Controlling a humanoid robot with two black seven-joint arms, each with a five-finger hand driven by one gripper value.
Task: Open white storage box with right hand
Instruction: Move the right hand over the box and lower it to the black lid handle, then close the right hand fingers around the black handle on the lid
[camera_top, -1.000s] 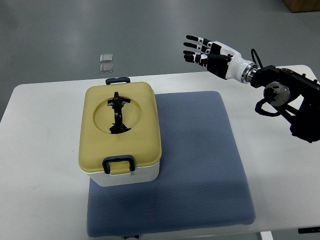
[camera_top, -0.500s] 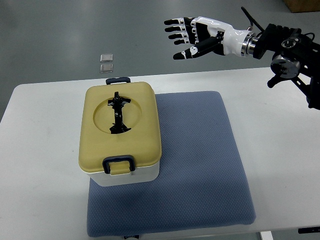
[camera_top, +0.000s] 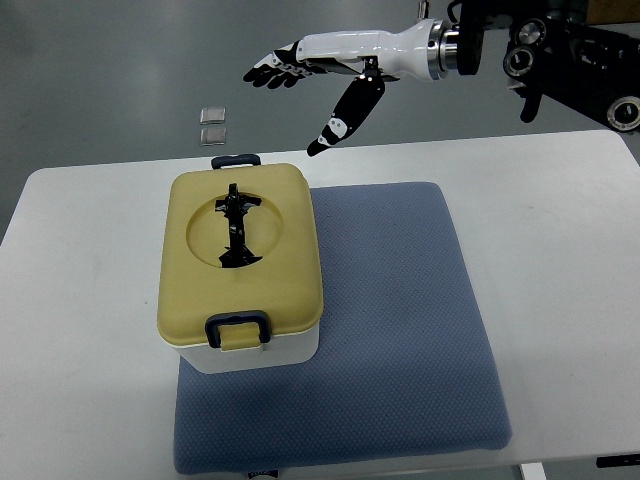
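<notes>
The white storage box has a yellow lid with a folded black handle in a round recess. It sits shut on the left part of a blue mat. A dark latch is at its near side and another at its far side. My right hand is open, fingers spread and thumb pointing down, held in the air above and beyond the box's far right corner. It touches nothing. The left arm does not show.
The white table carries the mat and box. Two small grey squares lie on the floor beyond the table's far edge. The right arm's black joints hang over the far right corner.
My right hand has swung left and a little further away, from over the table's far right side to above the box's far right corner, and turned so the thumb points down. The box has not moved.
</notes>
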